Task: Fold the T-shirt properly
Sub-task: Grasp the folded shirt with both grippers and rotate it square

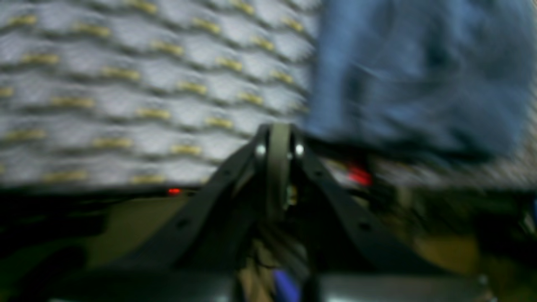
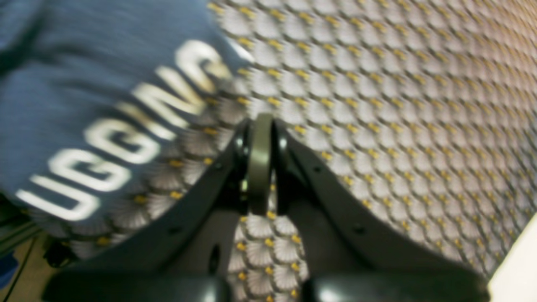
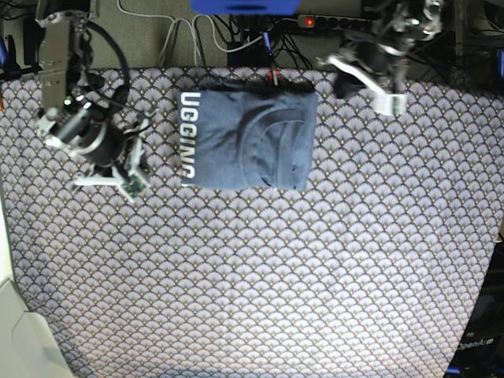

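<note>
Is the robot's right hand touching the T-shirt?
Apart. In the base view, patterned tablecloth shows between the right gripper and the folded T-shirt.

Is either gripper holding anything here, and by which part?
Nothing is held. The left gripper and right gripper are both shut and empty, apart from the folded T-shirt.

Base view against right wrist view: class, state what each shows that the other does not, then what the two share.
Only the base view shows the whole folded T-shirt as a compact rectangle near the far table edge, the left gripper off to its side, and the cables beyond the table. Only the right wrist view shows the right gripper close up, jaws shut on nothing, above bare tablecloth. Both show the T-shirt's white lettering and the scallop-patterned cloth.
</note>
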